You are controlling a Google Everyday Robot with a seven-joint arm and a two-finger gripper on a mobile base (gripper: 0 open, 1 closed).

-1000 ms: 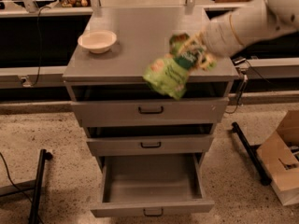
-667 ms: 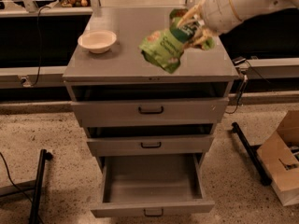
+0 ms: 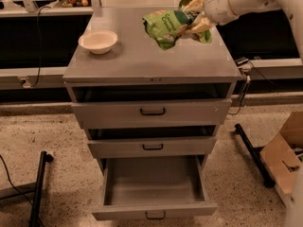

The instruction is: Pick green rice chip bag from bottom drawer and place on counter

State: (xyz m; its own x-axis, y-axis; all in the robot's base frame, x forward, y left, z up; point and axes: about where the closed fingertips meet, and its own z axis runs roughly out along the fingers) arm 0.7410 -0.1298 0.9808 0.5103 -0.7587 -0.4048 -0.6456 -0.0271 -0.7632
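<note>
The green rice chip bag [image 3: 166, 27] hangs in the air over the right rear part of the counter [image 3: 137, 58], tilted, with its print facing me. My gripper [image 3: 196, 16] is shut on the bag's right end; its pale fingers [image 3: 194, 4] pinch the bag from above and below. The white arm reaches in from the upper right. The bottom drawer [image 3: 154, 186] is pulled open and shows an empty grey inside, with its dark handle at the front.
A white bowl [image 3: 98, 41] stands on the counter's left rear. The two upper drawers [image 3: 151, 112] are slightly open. A cardboard box [image 3: 284, 157] sits on the floor at right, black stand legs at left [image 3: 40, 188] and right [image 3: 251, 152].
The gripper has carried the bag up and back, from above the counter's front right edge to over its rear right part. The drawer and the bowl have not moved.
</note>
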